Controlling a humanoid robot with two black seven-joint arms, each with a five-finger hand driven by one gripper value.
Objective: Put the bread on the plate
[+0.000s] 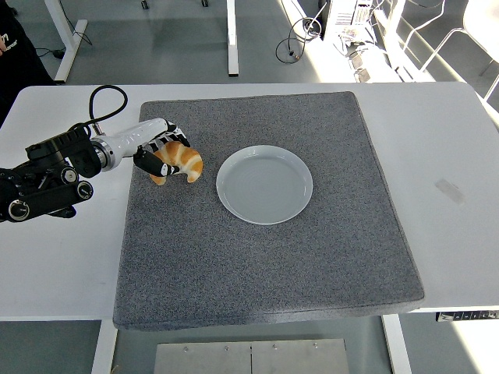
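The left hand [160,150] is gripping the croissant-shaped bread [179,163] with curled fingers over the grey mat [265,257], just left of the white plate [264,185], which is lying bare.

Grey mat [265,257] on a white table [452,234]
The mat covers the table's middle; table legs [231,39] and cables [300,35] lie beyond the table's far edge
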